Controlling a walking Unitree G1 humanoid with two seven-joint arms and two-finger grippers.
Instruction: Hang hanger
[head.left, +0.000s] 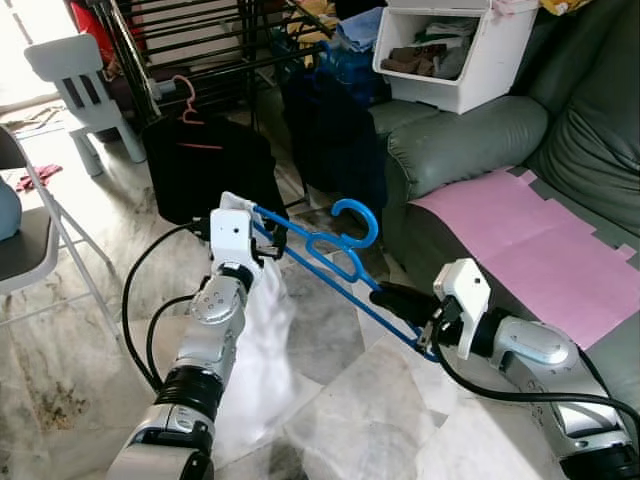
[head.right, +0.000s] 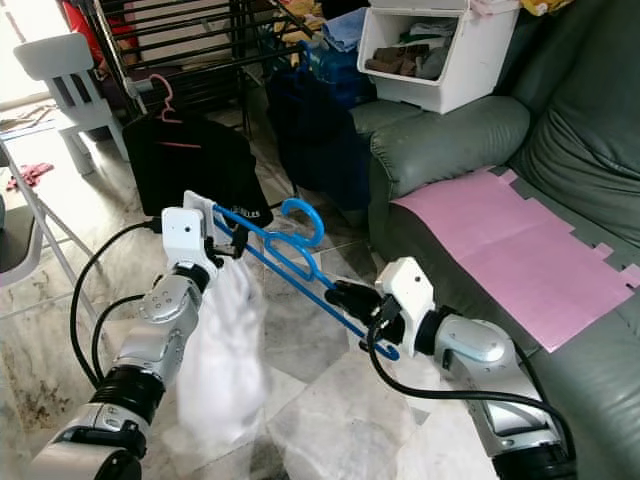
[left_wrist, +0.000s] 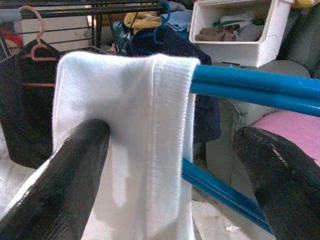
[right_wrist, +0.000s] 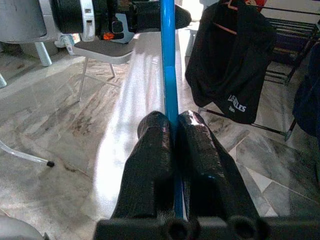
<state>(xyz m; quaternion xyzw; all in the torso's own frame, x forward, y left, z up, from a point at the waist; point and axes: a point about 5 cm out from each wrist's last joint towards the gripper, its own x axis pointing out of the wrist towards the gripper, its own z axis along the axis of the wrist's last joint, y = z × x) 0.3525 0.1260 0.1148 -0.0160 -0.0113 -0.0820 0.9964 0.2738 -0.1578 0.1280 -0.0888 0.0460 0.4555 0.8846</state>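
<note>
A blue plastic hanger (head.left: 345, 265) is held level between my two arms, its hook (head.left: 358, 215) pointing up. A white cloth (head.left: 262, 340) drapes over its left end and hangs down beside my left arm. My left gripper (head.left: 265, 240) is at that end, open, its fingers (left_wrist: 65, 185) spread wide around the cloth (left_wrist: 125, 125) and the blue bars (left_wrist: 255, 90). One finger touches the cloth. My right gripper (head.left: 385, 295) is shut on the hanger's right end, and the blue bar (right_wrist: 168, 60) runs out from between its pinched fingers (right_wrist: 155, 145).
A dark drying rack (head.left: 200, 40) stands ahead, with a black garment (head.left: 205, 165) on a pink hanger and dark blue clothes (head.left: 335, 130). A grey sofa (head.left: 470, 140) on the right carries a pink sheet (head.left: 540, 240) and a white bin (head.left: 460, 50). Chairs (head.left: 75, 70) stand at left.
</note>
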